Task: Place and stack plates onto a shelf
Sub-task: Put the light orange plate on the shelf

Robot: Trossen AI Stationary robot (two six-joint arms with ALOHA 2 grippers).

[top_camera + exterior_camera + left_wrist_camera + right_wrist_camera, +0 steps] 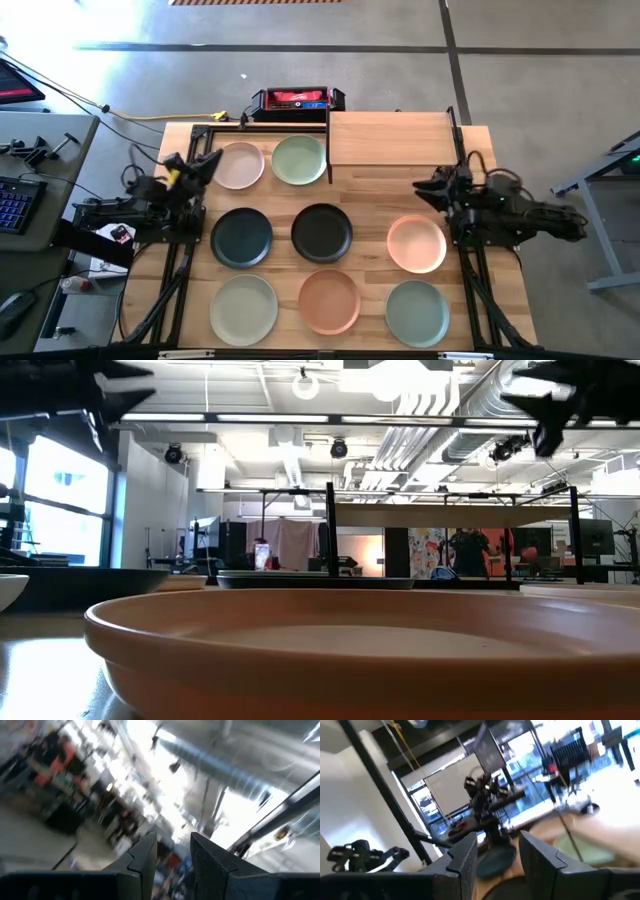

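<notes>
Eight plates lie flat on the tabletop, none stacked. In the high view: pink [238, 165], pale green [299, 160], dark teal [241, 237], black [321, 232], peach [416, 244], sage [243, 308], terracotta [328, 300], grey-green [416, 312]. The terracotta plate [350, 650] fills the low view's foreground. The shelf [390, 138] stands bare at the table's far right, on black legs [450, 515]. My left gripper [207, 163] hovers open, raised, just left of the pink plate. My right gripper [424, 188] hovers open above the table, beyond the peach plate.
A red and black box [297, 100] sits beyond the table's far edge. Black frame rails [170, 280] run along both table sides. A desk with a keyboard [15, 205] stands to the left. Bare wood shows between the shelf and the peach plate.
</notes>
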